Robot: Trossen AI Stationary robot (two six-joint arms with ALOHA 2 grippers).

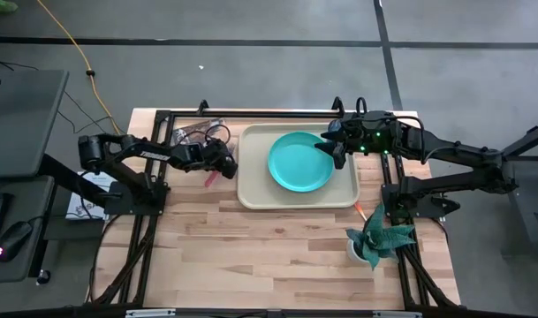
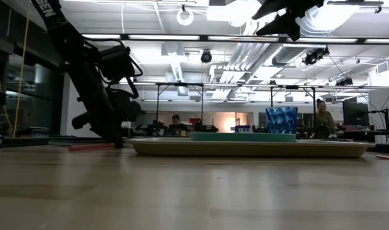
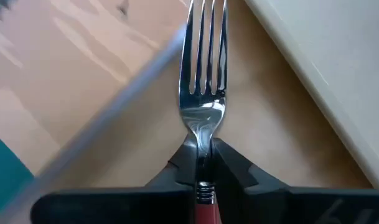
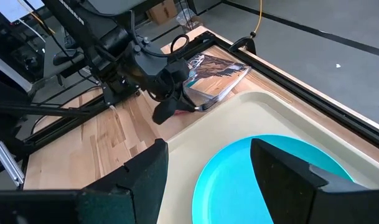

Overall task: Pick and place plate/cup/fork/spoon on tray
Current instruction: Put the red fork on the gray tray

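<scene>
Gripping the fork [image 3: 203, 93] at its neck, the left gripper [image 3: 203, 167] sits clenched on the table [image 1: 251, 256] just beside the tray [image 1: 251, 190]. Next move: lift and carry it over the rim. The right gripper [image 4: 208, 168] hovers released above the plate [image 1: 299, 162].

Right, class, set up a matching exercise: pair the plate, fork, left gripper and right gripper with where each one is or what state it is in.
Things:
1. plate
2. fork
3. left gripper
4. right gripper

Places or states:
A. open, above the plate
B. lying on the tray
C. shut on the fork
D. beside the tray, on the table

Pairs: 1-B, 2-D, 3-C, 4-A
</scene>
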